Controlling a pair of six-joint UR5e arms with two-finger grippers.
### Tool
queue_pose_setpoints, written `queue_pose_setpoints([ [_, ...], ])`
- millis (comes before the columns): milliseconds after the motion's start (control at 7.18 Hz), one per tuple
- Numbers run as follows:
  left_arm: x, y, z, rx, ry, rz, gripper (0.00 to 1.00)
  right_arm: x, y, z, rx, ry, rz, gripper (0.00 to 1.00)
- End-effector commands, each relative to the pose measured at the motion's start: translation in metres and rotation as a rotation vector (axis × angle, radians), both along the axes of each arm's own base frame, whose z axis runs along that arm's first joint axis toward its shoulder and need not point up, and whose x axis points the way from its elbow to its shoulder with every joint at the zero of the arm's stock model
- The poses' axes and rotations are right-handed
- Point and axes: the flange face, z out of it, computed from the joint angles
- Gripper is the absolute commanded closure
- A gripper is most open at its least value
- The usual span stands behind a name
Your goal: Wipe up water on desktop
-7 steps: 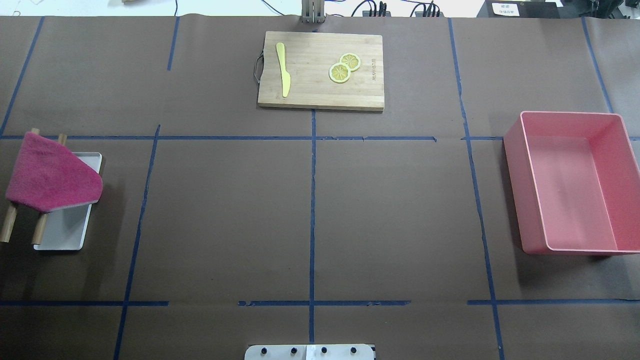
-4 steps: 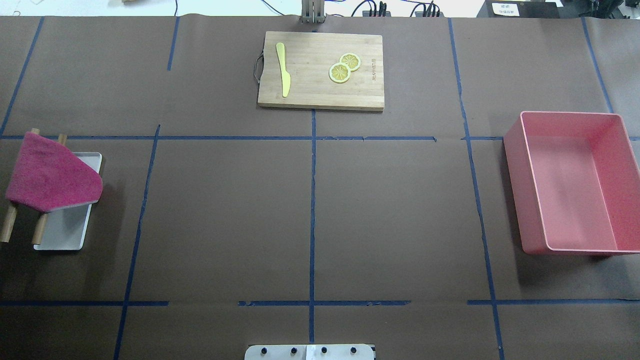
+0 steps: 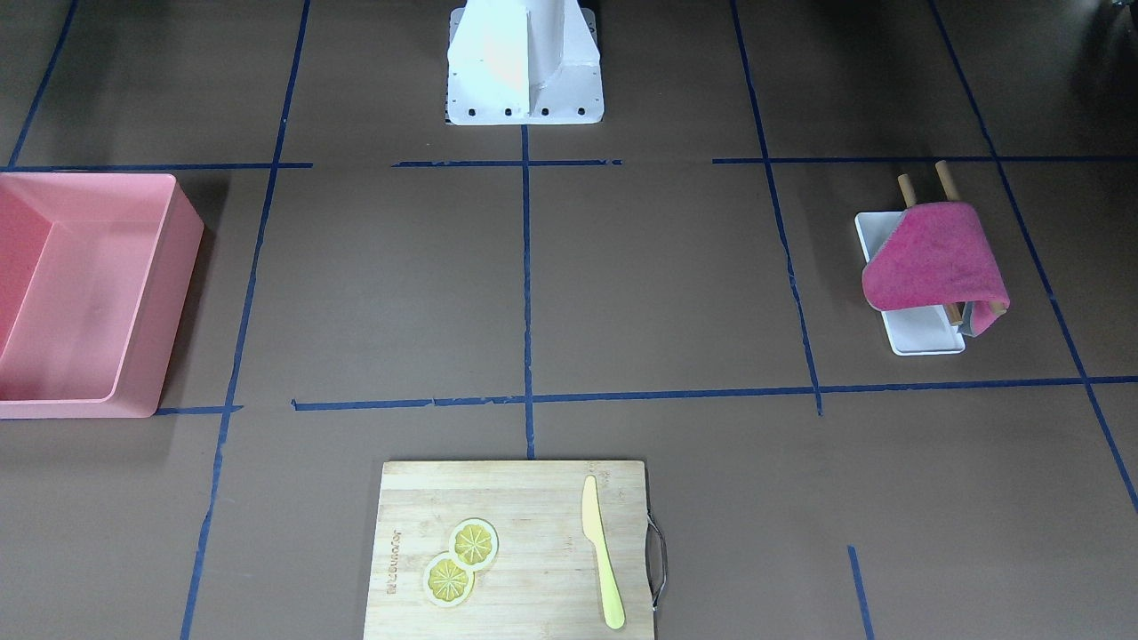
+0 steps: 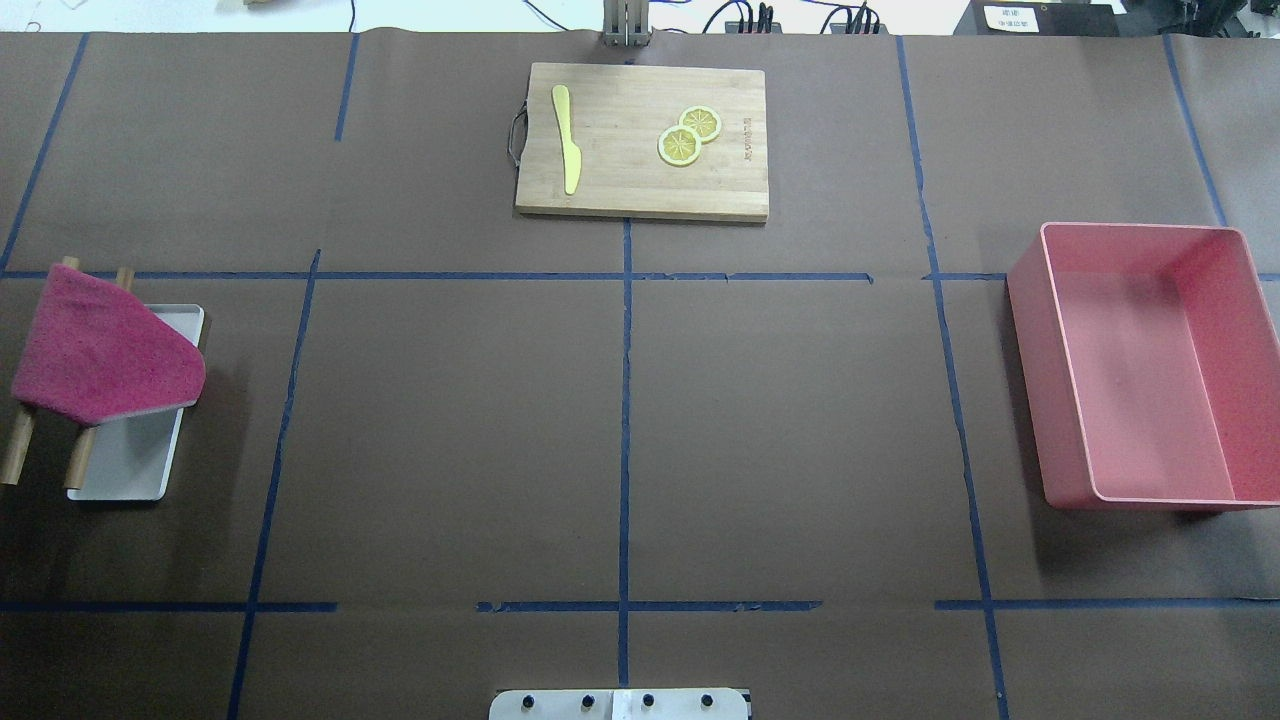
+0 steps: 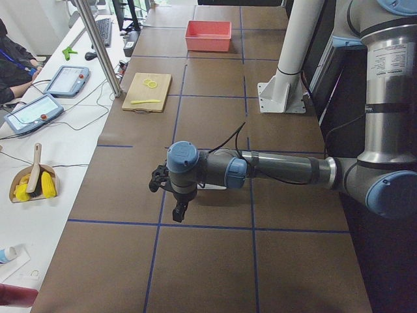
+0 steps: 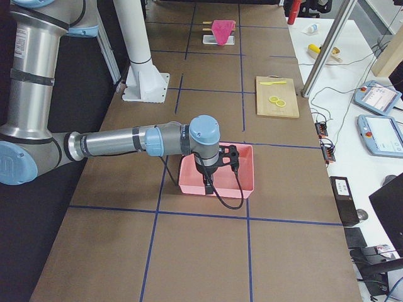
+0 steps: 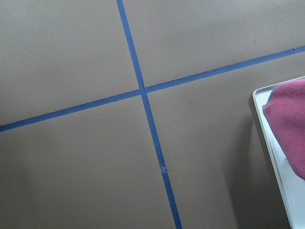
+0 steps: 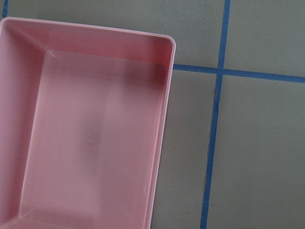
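The desktop (image 4: 450, 430) is a dark-brown surface crossed by blue tape lines; I see no water on it. A magenta cloth (image 4: 100, 350) hangs over two wooden rods above a white tray (image 4: 125, 465) at the left. It also shows in the front view (image 3: 933, 258) and at the edge of the left wrist view (image 7: 290, 124). My left gripper (image 5: 174, 195) hovers over the desktop beside the tray. My right gripper (image 6: 214, 170) hovers over a pink bin (image 4: 1150, 365). Both grippers show only in the side views, and both are open.
A bamboo cutting board (image 4: 640, 140) at the far middle carries a yellow knife (image 4: 567, 140) and two lemon slices (image 4: 688, 135). The pink bin (image 8: 95, 133) stands at the right and holds nothing. The robot's white base (image 3: 524, 62) is at the near edge.
A shadow has spread over the far right corner of the pink bin. No object has moved.
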Motion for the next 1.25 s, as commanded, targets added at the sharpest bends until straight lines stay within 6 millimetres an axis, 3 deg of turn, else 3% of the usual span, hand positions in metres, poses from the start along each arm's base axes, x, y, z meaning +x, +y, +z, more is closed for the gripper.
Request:
queue_pose_setpoints([
  [0,0.02,-0.007,-0.015,-0.022,0.016,-0.047,0.0,-0.016,-0.003,-0.004,0.011,-0.005,-0.016,0.0],
  [139,0.045,-0.021,-0.035,-0.087,0.039,-0.106,0.0,-0.017,-0.003,-0.004,0.013,-0.005,-0.017,0.0],
  [557,0.141,-0.018,-0.068,-0.196,0.135,-0.202,0.0,-0.017,-0.003,-0.006,0.015,-0.007,-0.018,0.0],
  [696,0.159,-0.015,-0.07,-0.208,0.138,-0.184,0.0,-0.016,-0.003,-0.006,0.015,-0.007,-0.016,0.0],
  [1114,0.184,-0.009,-0.068,-0.216,0.13,-0.132,0.0,-0.016,-0.003,-0.006,0.017,-0.007,-0.017,0.0],
])
